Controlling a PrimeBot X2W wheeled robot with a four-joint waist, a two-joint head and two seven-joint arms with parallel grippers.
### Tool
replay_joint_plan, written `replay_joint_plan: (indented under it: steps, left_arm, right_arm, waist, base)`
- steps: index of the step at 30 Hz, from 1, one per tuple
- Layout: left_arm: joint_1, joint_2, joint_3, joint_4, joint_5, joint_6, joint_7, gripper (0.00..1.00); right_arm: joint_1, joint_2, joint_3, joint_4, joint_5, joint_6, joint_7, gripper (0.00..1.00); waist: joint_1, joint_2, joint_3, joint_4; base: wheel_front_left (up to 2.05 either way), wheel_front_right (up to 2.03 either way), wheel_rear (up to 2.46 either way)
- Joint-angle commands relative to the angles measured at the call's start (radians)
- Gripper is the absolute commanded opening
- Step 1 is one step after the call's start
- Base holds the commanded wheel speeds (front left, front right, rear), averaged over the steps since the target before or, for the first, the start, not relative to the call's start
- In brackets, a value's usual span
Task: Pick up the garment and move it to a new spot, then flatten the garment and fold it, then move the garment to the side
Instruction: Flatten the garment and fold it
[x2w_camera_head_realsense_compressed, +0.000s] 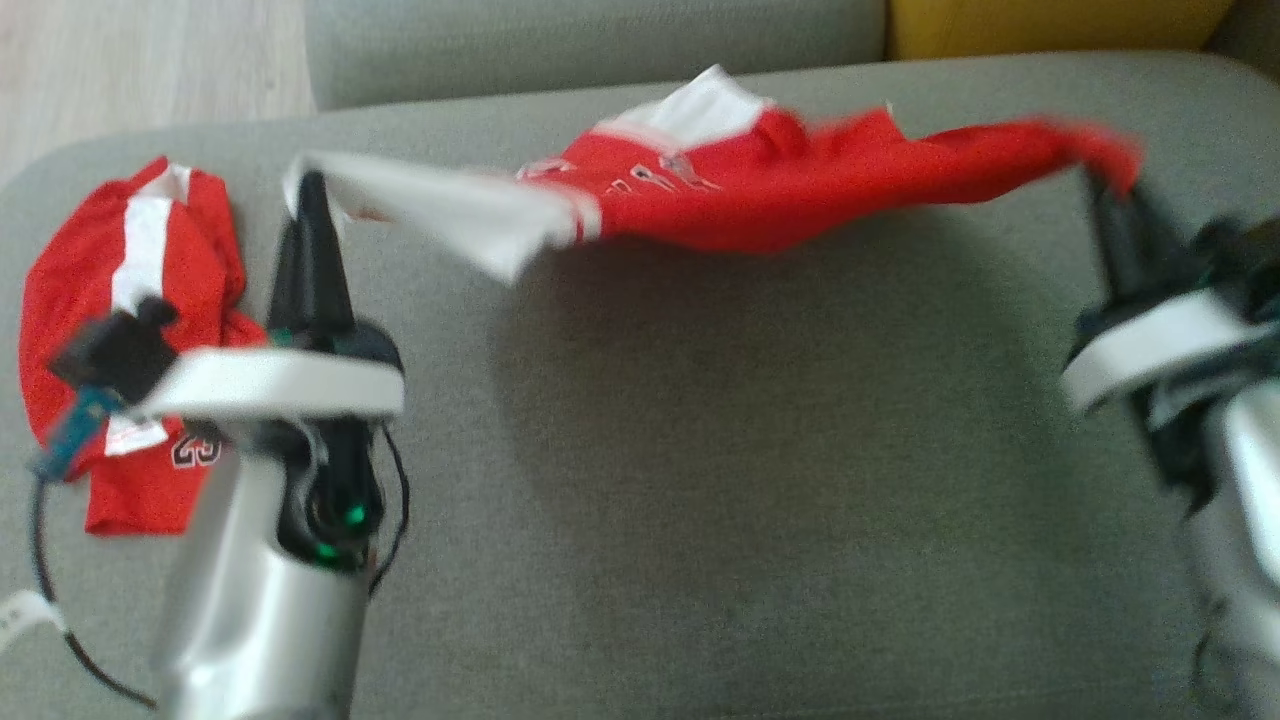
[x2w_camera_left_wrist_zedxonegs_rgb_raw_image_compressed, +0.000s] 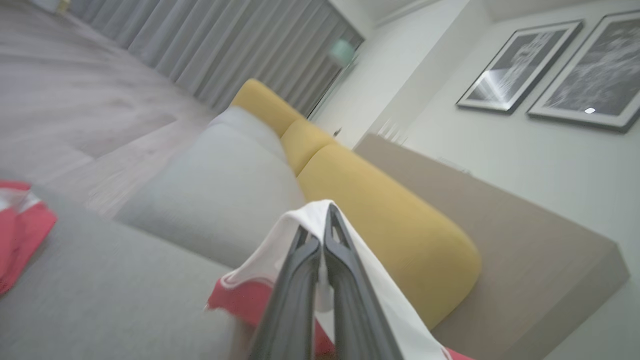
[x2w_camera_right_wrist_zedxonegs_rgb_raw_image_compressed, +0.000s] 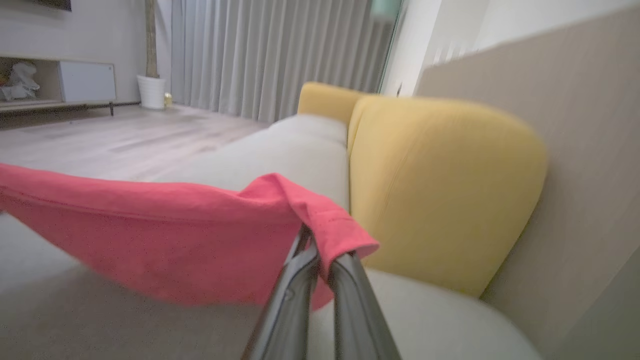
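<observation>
The garment (x2w_camera_head_realsense_compressed: 740, 190), red with white panels, hangs stretched in the air above the grey sofa seat (x2w_camera_head_realsense_compressed: 700, 480). My left gripper (x2w_camera_head_realsense_compressed: 308, 190) is shut on its white end at the left. In the left wrist view that gripper (x2w_camera_left_wrist_zedxonegs_rgb_raw_image_compressed: 320, 225) pinches the white cloth (x2w_camera_left_wrist_zedxonegs_rgb_raw_image_compressed: 310, 220) between its fingers. My right gripper (x2w_camera_head_realsense_compressed: 1110, 190) is shut on the red end at the right. The right wrist view has the red cloth (x2w_camera_right_wrist_zedxonegs_rgb_raw_image_compressed: 165, 235) draped over the fingertips of that gripper (x2w_camera_right_wrist_zedxonegs_rgb_raw_image_compressed: 320, 245) and sagging leftward.
A second red and white garment (x2w_camera_head_realsense_compressed: 130, 330) lies crumpled at the seat's left end, beside my left arm. A yellow cushion (x2w_camera_head_realsense_compressed: 1050, 25) stands at the back right. Pale wooden floor (x2w_camera_head_realsense_compressed: 120, 60) lies beyond the sofa's far left edge.
</observation>
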Motion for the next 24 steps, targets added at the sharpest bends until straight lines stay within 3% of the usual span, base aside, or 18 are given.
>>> replay_joint_plan:
  steps: [1,9,18,24]
  left_arm:
    - [-0.083,0.017,0.03,-0.079,-0.011,-0.007,-0.012,0.0]
    - [-0.188,0.021,0.054,-0.313,-0.073,0.007,0.016,0.0]
    - [-0.217,0.082,0.084,-0.543,-0.067,0.131,0.165,0.0]
    - [-0.24,0.124,0.098,-0.543,-0.041,0.189,0.234,0.0]
  right_arm:
    - [-0.07,-0.041,0.012,-0.069,-0.009,0.007,-0.01,0.0]
    - [-0.21,-0.174,0.065,-0.208,-0.004,0.007,0.056,0.0]
    - [-0.218,-0.208,0.017,-0.392,0.146,0.007,0.226,0.0]
    - [-0.198,-0.212,-0.011,-0.441,0.231,0.007,0.339,0.0]
  waist:
    - [0.0,0.0,-0.028,-0.007]
    - [0.0,0.0,-0.113,-0.022]
    - [0.0,0.0,-0.143,-0.032]
    - [0.0,0.0,-0.119,-0.029]
  base:
    - [0.0,0.0,0.0]
    - [0.0,0.0,0.0]
    - [0.0,0.0,0.0]
    - [0.0,0.0,0.0]
